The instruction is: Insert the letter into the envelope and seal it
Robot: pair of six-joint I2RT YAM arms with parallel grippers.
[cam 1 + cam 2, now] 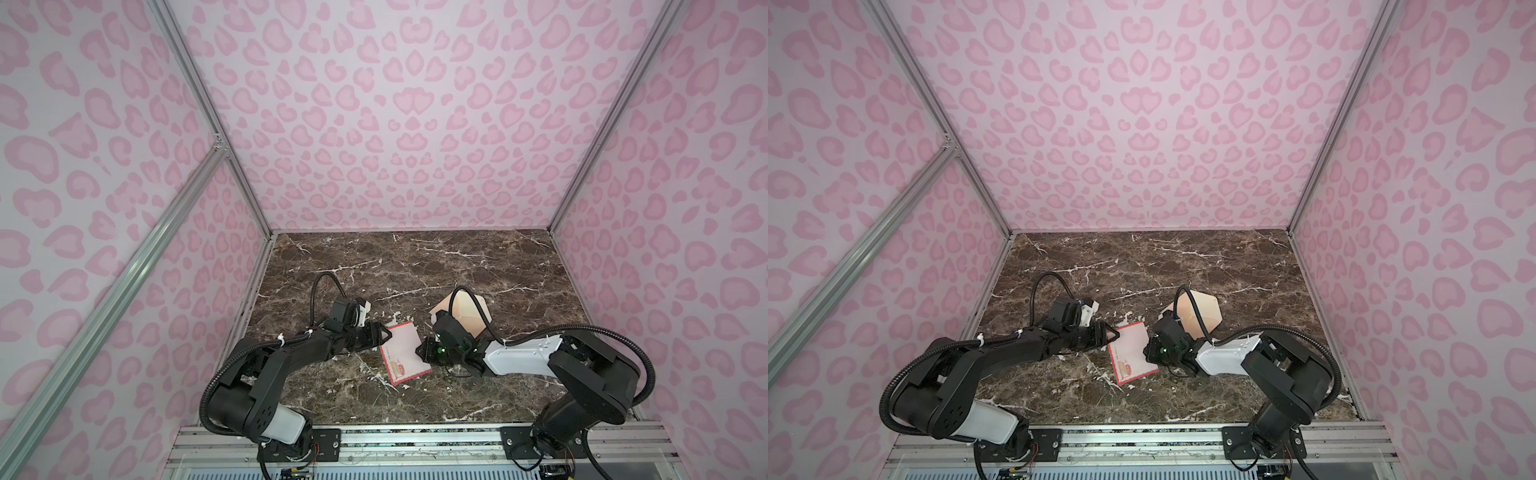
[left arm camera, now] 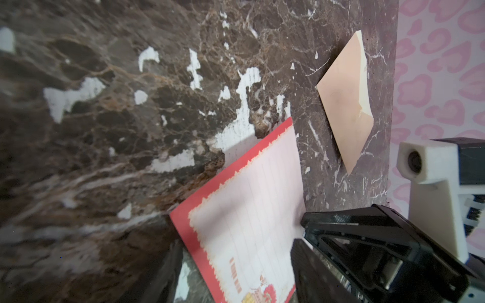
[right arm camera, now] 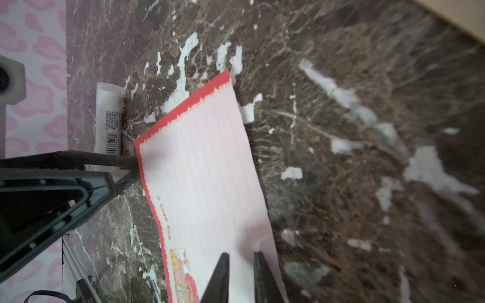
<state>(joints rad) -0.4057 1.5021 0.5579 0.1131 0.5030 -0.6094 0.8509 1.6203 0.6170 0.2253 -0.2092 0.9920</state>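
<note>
The letter (image 1: 405,353) (image 1: 1131,353) lies pink face up, red border showing, mid-table on the brown marble. My left gripper (image 1: 386,336) (image 1: 1111,336) is open wide at the letter's left end. In the left wrist view the letter (image 2: 249,210) runs between the two fingers of my left gripper (image 2: 236,270). My right gripper (image 1: 419,351) (image 3: 241,259) is over the letter's (image 3: 210,170) right edge. Its fingertips stand a narrow gap apart on the paper, beside a small crease. The peach-tan envelope (image 1: 467,313) (image 1: 1200,311) (image 2: 343,105) lies behind the right wrist, partly hidden by it.
A white tube with a barcode (image 3: 109,118) lies on the marble close behind the left fingers. Pink patterned walls close in the table on three sides. An aluminium rail (image 1: 415,436) with both arm bases runs along the front edge.
</note>
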